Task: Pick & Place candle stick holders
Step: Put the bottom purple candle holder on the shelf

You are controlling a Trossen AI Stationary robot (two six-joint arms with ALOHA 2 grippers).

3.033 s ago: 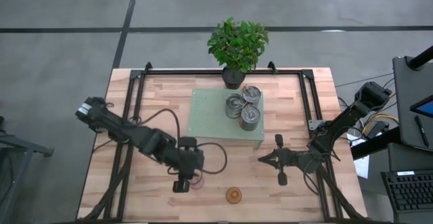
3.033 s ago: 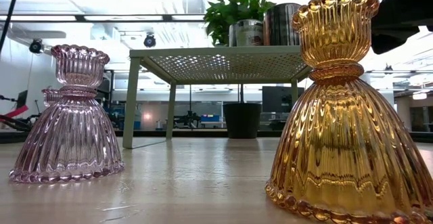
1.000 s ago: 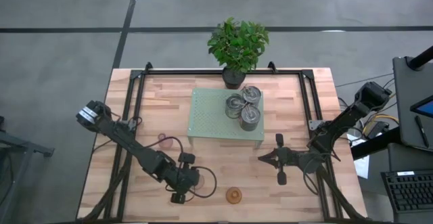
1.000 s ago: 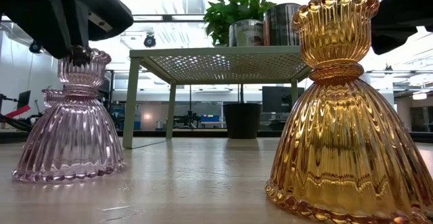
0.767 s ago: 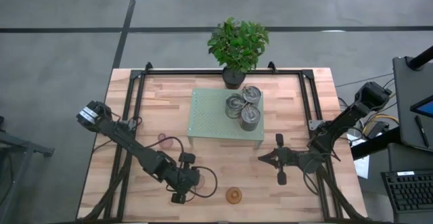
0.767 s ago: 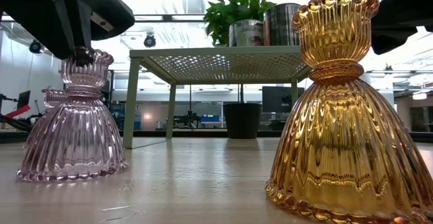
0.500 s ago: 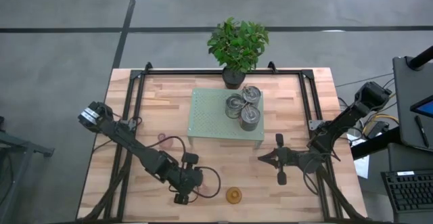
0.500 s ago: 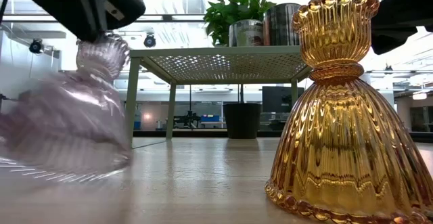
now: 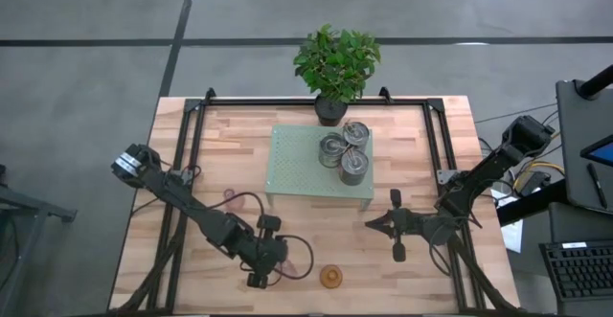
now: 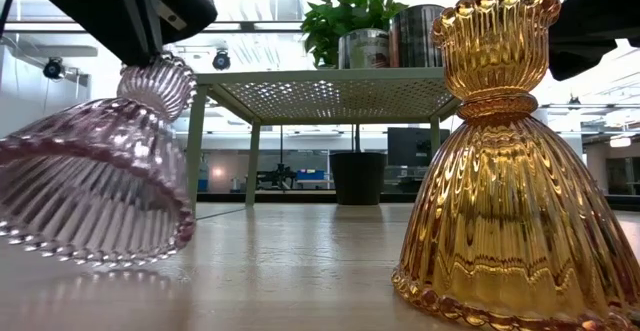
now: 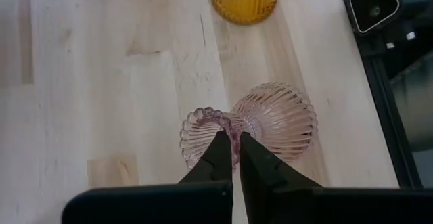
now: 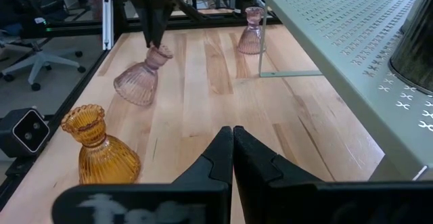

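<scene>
No legible text, label, brand, number or sign is visible in any view. The holders, the perforated green shelf, the wooden table and the arms carry no readable markings. Screens and fixtures in the room behind the table are too small to read.

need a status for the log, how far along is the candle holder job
Done: no holders yet; only three silvery cans stand on the green shelf.
In hand: the left gripper pinches a pink holder by its rim, tilted off the table.
Left: amber holder and second pink holder. Right gripper waits shut.
</scene>
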